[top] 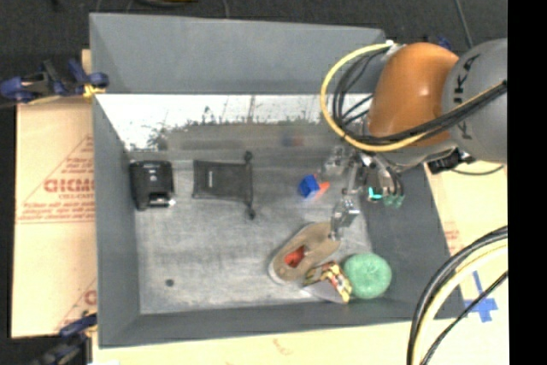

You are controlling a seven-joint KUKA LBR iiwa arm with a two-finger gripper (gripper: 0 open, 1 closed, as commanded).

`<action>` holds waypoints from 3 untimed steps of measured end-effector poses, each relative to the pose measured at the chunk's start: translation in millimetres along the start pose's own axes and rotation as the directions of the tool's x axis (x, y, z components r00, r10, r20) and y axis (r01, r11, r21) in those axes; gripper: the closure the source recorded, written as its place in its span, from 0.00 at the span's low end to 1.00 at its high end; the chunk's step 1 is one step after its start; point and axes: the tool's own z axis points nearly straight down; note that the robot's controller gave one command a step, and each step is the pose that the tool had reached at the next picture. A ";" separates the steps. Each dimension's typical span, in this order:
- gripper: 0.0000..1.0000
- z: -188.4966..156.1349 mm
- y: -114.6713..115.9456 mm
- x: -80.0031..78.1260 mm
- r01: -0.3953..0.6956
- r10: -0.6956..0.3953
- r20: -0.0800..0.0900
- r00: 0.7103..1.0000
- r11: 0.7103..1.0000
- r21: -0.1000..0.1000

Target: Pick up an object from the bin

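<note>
Camera view: arm in from right, jaws low over the back edge of a tan shoe w/ red inside (301,256), front-right of the grey metal bin (115,226). Jaws released or clenched: can't tell. Fuzzy green ball (369,274) sits to the shoe's right; small blue block (308,185) is near, behind it. Black boxy item (151,184) is well apart, on the left. Prob. the shoe is the target: nearest, flat, clear from above.

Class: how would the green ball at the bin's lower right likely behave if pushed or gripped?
Being round, the green ball would probably roll, though the clear packet beside it may block it. Its dull surface suggests little slip.
</note>
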 end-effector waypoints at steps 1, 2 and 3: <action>0.00 -4.5 0.1 -1.6 0.001 -0.001 0.007 1.000 1.000 0.001; 1.00 69.9 -0.8 -8.0 0.276 -0.276 -0.010 0.961 0.961 -0.003; 1.00 69.9 -0.8 -8.0 0.276 -0.276 -0.010 0.961 0.961 -0.003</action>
